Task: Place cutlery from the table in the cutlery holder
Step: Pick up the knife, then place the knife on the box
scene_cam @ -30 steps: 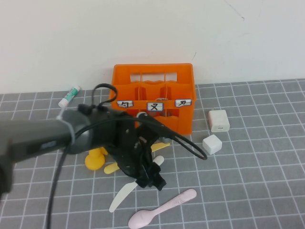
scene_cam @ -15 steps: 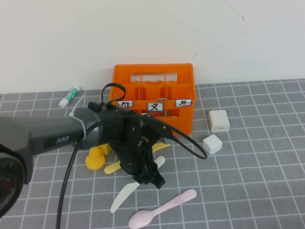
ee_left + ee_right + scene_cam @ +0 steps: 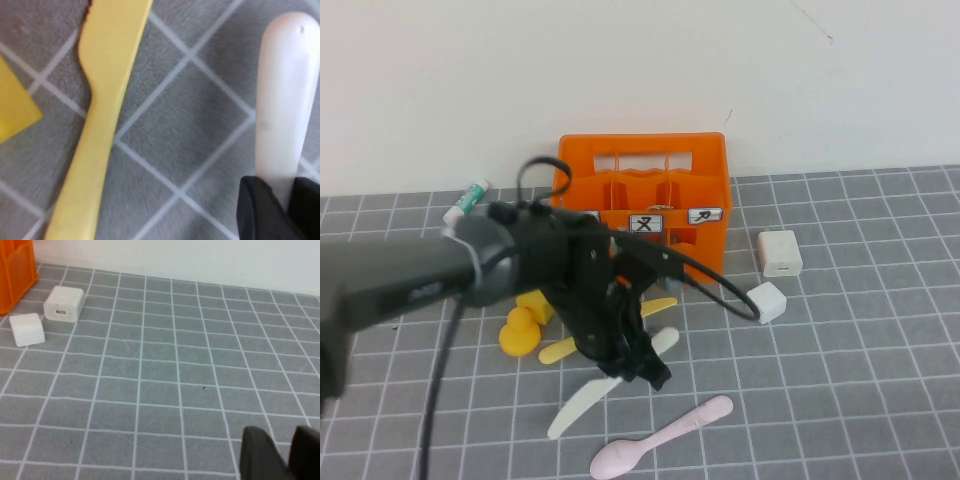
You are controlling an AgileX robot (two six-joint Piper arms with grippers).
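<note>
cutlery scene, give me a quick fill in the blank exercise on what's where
1. The left gripper is shut on the ___ knife.
2. The pink spoon lies on the ___.
3. The cutlery holder is coloured ___.
4. The right gripper hangs above bare ___.

Missing words: cream-white; table; orange; table

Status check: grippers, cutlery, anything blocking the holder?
Left gripper down on the cream-white knife, fingers around its handle. Right gripper parked over bare table. Yellow knife beside it, pink spoon nearer. Orange holder partly hidden behind the left arm.
</note>
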